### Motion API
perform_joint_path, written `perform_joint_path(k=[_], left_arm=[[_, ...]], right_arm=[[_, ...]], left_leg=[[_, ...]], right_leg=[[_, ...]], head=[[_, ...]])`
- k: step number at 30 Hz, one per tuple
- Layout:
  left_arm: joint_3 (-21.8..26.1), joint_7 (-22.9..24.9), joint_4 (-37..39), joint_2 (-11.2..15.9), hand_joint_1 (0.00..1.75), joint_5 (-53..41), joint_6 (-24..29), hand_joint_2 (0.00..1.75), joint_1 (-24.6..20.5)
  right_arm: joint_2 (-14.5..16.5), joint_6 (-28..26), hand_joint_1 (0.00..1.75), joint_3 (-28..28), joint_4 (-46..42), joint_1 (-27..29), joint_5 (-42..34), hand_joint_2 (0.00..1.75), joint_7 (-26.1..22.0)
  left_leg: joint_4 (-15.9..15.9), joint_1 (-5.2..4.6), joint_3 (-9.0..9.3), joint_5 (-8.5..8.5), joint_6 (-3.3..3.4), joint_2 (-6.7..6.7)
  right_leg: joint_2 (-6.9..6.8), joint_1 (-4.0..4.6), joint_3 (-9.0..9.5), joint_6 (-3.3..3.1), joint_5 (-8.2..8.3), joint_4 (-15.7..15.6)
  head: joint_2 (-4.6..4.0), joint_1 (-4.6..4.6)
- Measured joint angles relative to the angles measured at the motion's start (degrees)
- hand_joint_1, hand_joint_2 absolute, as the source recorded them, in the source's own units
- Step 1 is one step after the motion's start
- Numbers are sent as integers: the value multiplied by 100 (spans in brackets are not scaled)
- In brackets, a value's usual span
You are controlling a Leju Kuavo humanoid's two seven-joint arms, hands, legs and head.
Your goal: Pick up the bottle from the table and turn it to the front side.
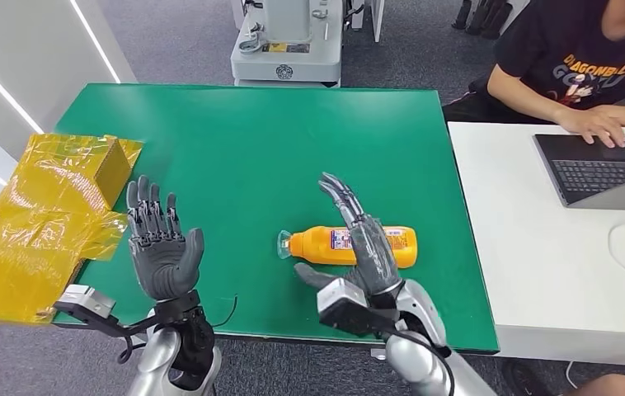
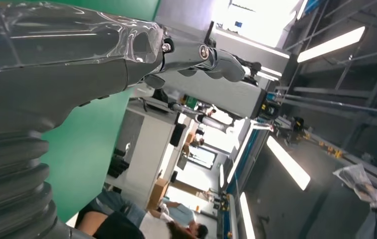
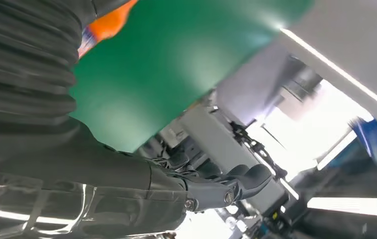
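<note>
In the head view, an orange bottle (image 1: 350, 247) lies on its side on the green table (image 1: 251, 148), its clear cap end pointing toward the robot's left and its printed label facing up. The right hand (image 1: 362, 247) stands over the middle of the bottle with its fingers straight and close together, palm turned toward the left; the thumb reaches out low beside the bottle's near edge, and the hand grips nothing that can be made out. The left hand (image 1: 159, 244) is raised well apart from the bottle, palm up toward the camera, fingers spread and holding nothing. A box covered in crinkled yellow film lies at the table's left edge. A person in a black shirt (image 1: 577, 58) sits at a white desk (image 1: 540, 264) beside the table, with 1 hand on a laptop (image 1: 594, 169). In the left wrist view, the left hand (image 2: 67, 74) extends out with its fingers straight, and a patch of the green table (image 2: 87, 149) shows behind it. In the right wrist view, the right hand (image 3: 127, 184) likewise has its fingers straight, its thumb extended, and a strip of the orange bottle (image 3: 109, 22) appears against the green table (image 3: 176, 64).
</note>
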Motion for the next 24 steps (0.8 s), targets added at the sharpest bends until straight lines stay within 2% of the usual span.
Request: perform_joint_path(k=[7, 13, 16, 20, 24], left_arm=[[37, 0, 35, -8, 0, -8, -261, 175, -19], [42, 0, 48, -5, 0, -29, -345, 175, -20], [42, 0, 48, -4, 0, -54, -295, 175, -34], [39, 0, 48, 2, 0, 110, -261, 175, -86], [14, 0, 48, 17, 0, 227, -189, 175, -127]], right_arm=[[-656, 1337, 0, -68, 1030, -1315, 628, 175, 435], [-1262, 2614, 0, 111, 1767, -2399, 517, 175, 350], [-1422, 3157, 0, 302, 2082, -2836, 418, 175, 264], [-1559, 4081, 0, 862, 2557, -3435, 274, 175, 3], [-1581, 4148, 0, 1500, 2955, -3774, 96, 175, -89]], left_leg=[[6, -1, -3, 4, 6, -4], [8, -1, -7, 4, 6, -14], [8, 0, -7, 4, 6, -13], [7, 2, -6, 4, 6, -13], [6, 3, -5, 5, 6, -13]], right_leg=[[-4, -1, 1, 0, 3, 0], [-13, -1, 0, 0, 2, 0], [-12, -1, -1, 0, 2, 0], [-12, 0, -2, 0, 2, 2], [-12, 2, -1, 0, 2, 3]], head=[[0, 0], [0, 1], [0, 0], [0, -1], [0, -1]])
